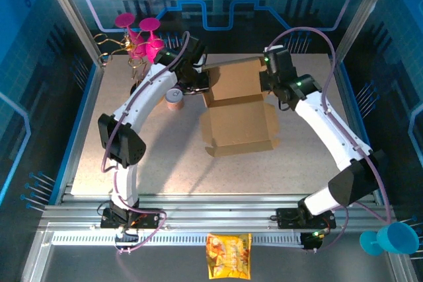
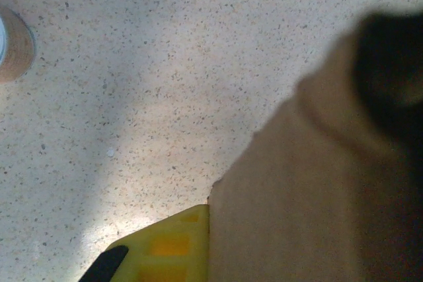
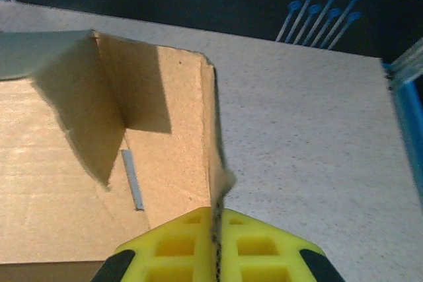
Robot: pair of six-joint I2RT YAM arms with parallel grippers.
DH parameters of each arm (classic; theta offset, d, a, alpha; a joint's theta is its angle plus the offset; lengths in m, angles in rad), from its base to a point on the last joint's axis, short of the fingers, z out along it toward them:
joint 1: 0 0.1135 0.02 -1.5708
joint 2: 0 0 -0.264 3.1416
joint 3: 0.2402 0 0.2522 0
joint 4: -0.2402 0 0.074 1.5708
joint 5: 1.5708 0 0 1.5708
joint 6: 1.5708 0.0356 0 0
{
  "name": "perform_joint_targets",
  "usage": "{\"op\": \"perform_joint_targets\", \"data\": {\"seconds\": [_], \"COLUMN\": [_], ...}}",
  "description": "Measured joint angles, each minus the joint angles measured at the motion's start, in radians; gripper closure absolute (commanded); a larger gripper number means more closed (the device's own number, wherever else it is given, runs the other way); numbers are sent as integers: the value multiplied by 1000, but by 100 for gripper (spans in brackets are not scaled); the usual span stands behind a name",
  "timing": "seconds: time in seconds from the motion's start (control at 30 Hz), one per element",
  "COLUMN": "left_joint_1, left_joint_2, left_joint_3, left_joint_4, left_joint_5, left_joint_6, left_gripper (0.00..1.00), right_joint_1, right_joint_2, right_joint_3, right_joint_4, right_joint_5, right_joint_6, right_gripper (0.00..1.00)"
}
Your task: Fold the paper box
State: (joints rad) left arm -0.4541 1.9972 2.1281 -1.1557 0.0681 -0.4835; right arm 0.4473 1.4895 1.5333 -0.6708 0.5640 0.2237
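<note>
The paper box [image 1: 236,120] sits half-folded in the middle of the table [image 1: 152,156], its back panel raised. The left tool [image 1: 198,80] is closed, pinching the box's left edge. The right tool [image 3: 215,236] is clamped onto its upright right wall.

bright, uneven light from above falls on the table [image 1: 172,163], leaving bands of shadow. the paper box [image 2: 297,216] is blurred in the left wrist view; the right wrist view is sharper, with hard-edged shadows inside it.
</note>
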Motion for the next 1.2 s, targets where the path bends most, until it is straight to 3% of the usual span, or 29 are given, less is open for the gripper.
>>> {"op": "perform_joint_targets", "data": {"seconds": [0.13, 0.23, 0.3, 0.33, 0.4, 0.47, 0.57, 0.7, 0.83, 0.93, 1.03, 1.2], "left_joint_1": [0, 0, 1, 3, 9, 15, 32, 62, 91, 104, 111, 113], "left_joint_2": [11, 20, 21, 21, 21, 24, 29, 38, 50, 55, 55, 55], "left_joint_3": [19, 26, 26, 26, 26, 26, 25, 23, 23, 23, 23, 23], "left_joint_4": [0, 1, 2, 2, 3, 5, 18, 34, 36, 35, 35, 35], "left_joint_5": [0, 0, -1, 0, 1, 13, 35, 64, 92, 111, 142, 200], "left_joint_6": [-14, -14, -14, -14, -6, 13, 48, 95, 133, 159, 190, 227], "left_gripper": [100, 100, 100, 100, 100, 100, 100, 100, 100, 100, 100, 100], "right_joint_1": [132, 205, 221, 219, 196, 144, 15, -202, -422, -544, -603, -586], "right_joint_2": [-8, 10, 23, 24, 22, 5, -39, -108, -200, -225, -190, -48], "right_joint_3": [3, 40, 72, 84, 98, 101, 100, 85, -37, -128, -203, -254], "right_joint_4": [-32, -74, -97, -101, -101, -79, -40, 79, 319, 464, 590, 658], "right_joint_5": [191, 261, 264, 251, 182, 13, -315, -757, -1078, -1213, -1316, -1466], "right_joint_6": [63, 95, 106, 106, 97, 71, 40, 87, 242, 340, 412, 414], "right_gripper": [100, 100, 92, 82, 58, 39, 29, 30, 45, 58, 69, 67]}}
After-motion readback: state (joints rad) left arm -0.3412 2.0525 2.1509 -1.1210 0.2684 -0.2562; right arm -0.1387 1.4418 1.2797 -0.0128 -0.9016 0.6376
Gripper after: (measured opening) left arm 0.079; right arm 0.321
